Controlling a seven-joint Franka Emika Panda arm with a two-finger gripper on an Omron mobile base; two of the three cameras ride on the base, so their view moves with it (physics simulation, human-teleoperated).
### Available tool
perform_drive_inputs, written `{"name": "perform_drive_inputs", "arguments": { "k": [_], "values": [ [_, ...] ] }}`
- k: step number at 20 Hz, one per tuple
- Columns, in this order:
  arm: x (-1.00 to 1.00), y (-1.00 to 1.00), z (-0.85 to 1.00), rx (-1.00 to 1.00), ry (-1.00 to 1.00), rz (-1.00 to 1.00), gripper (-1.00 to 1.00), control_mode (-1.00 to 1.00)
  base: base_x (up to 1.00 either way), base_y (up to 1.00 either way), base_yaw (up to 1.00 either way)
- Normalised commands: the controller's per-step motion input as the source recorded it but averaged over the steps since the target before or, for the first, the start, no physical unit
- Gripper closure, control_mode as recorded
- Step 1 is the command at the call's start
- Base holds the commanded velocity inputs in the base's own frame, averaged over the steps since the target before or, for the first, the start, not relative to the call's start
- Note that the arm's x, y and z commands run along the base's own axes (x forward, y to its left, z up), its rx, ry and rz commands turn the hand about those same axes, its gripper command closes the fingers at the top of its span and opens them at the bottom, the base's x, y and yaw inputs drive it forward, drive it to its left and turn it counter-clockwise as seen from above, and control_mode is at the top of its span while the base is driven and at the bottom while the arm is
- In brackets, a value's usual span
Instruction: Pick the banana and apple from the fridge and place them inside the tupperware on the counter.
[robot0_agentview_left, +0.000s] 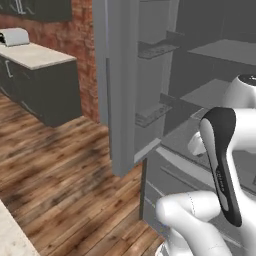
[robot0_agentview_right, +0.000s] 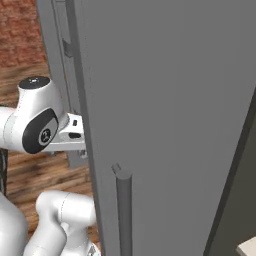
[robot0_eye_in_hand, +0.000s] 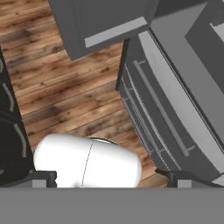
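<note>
We see the fridge (robot0_agentview_left: 150, 100) standing open at the right with bare grey shelves, the counter (robot0_agentview_left: 35, 55) far left, and our end effector (robot0_eye_in_hand: 109, 177) spread wide, holding nothing.

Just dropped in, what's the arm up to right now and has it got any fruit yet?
No fruit yet. The arm stands at the open fridge, whose left door is swung wide, showing grey shelves and door racks. In the hand view the gripper is open and empty, looking down at the wooden floor and the fridge's lower drawers. Neither banana nor apple can be made out on the shelves. The counter lies off to the left against the brick wall.
</note>
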Motion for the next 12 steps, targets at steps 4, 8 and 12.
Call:
{"name": "perform_drive_inputs", "arguments": {
  "k": [4,8,12],
  "values": [
    [0.00,0.00,0.00,0.00,0.00,0.00,-1.00,1.00,0.48,0.00,-0.46],
    [0.00,0.00,0.00,0.00,0.00,0.00,-1.00,1.00,0.42,0.06,-0.50],
    [0.00,0.00,0.00,0.00,0.00,0.00,-1.00,1.00,0.25,0.03,-0.53]
  ]
}}
